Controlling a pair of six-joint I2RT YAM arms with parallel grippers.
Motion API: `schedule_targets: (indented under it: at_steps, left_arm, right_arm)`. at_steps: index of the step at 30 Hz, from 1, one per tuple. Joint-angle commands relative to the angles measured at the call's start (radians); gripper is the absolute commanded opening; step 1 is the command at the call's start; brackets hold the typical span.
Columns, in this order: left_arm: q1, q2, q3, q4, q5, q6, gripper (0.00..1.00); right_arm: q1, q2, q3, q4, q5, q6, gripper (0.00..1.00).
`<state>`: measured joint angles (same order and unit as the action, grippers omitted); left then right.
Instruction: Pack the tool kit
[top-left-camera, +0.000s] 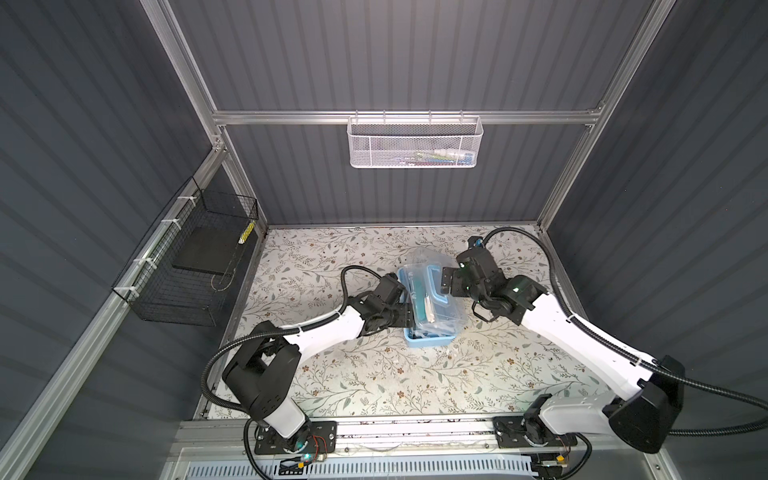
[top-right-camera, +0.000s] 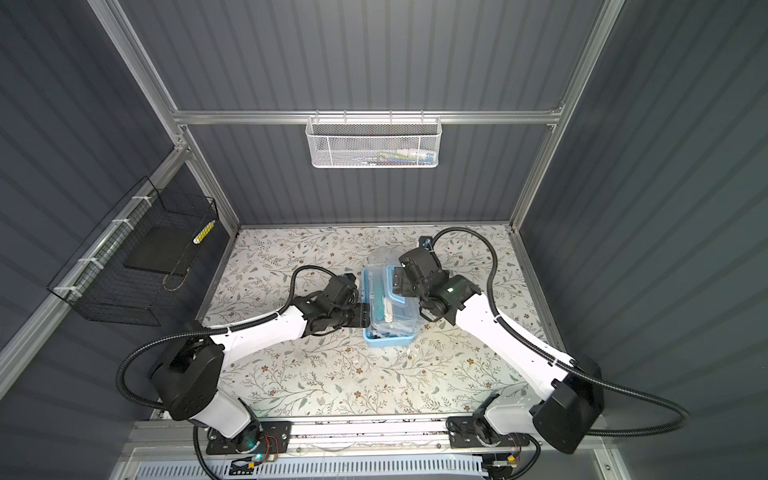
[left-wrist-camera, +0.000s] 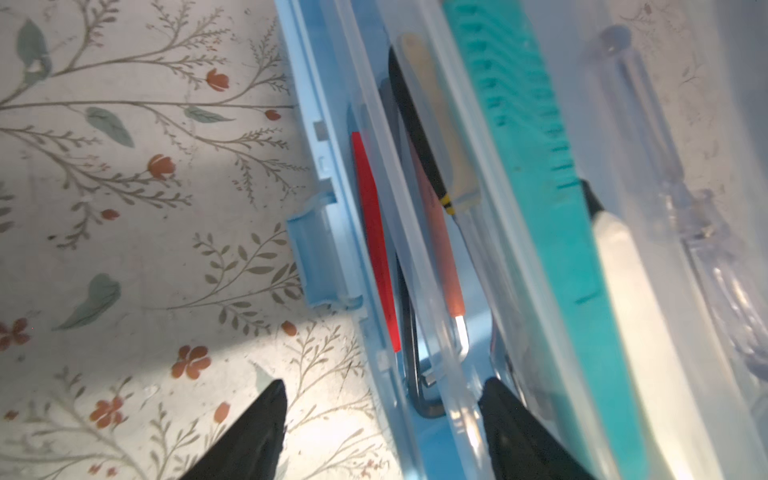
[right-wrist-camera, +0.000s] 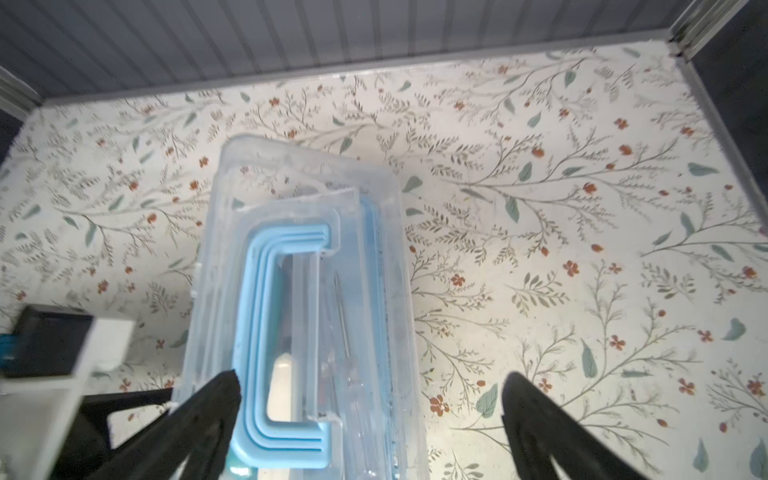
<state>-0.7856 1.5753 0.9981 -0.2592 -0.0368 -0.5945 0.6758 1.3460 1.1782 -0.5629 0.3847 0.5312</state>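
Tool kit (top-left-camera: 428, 303) is mid-desk (top-left-camera: 374, 374), between the two arms, long axis running away from the robot.

Step, my read: the tools are in and we're at close-and-latch.
- Through the clear lid (right-wrist-camera: 307, 174) I see a red pry tool (left-wrist-camera: 374, 232), an orange-handled pick (left-wrist-camera: 444, 257), a black hex key (left-wrist-camera: 419, 399), a teal ribbed piece (left-wrist-camera: 532, 166), a white blade (left-wrist-camera: 636, 299) and a clear-handled screwdriver (left-wrist-camera: 665, 166).
- The lid lies on the base but looks askew. Its rim stands off the blue wall on the latch side.
- The latch (left-wrist-camera: 316, 257) hangs outward, not hooked.
- The handle (right-wrist-camera: 257, 332) lies flat on the lid.

Left fingers (left-wrist-camera: 249, 436): apart, straddling the latch-side wall and lid edge, one over the desk and one over the box. There's a gap on the desk side, so no clamp and nothing held.

Right fingers (right-wrist-camera: 552, 428): spread wide and empty, above the lid, one by the handle and one past the far edge over the desk.

Next move needs, I think:
- Square the lid and press it flush.
- Steady the base so it doesn't skate.
- Flip the latch up until it catches.

Risk: a tool sitting proud blocks the seating.

Writing: no brand, label or text is legible anywhere. The coloured items in the white mesh basket (top-left-camera: 413, 143) are too small to read. The same goes for the yellow-and-black piece in the black wire basket (top-left-camera: 178, 303).
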Motion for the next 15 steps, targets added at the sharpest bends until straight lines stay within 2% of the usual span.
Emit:
schedule_targets:
  at_steps: [1,9,15]
  left_arm:
    - [-0.005,-0.065,0.022,-0.087,-0.033,0.016,0.76]
    - [-0.005,-0.163,-0.018,-0.157,-0.105,-0.004,0.79]
    - [-0.004,-0.180,-0.018,-0.204,-0.116,0.008,0.81]
  right_arm:
    - [-0.004,0.011,-0.044,0.068,-0.059,-0.016,0.99]
    - [-0.025,0.039,-0.091,0.120,-0.139,-0.046,0.99]
    - [-0.066,0.028,-0.146,0.169,-0.220,-0.054,0.99]
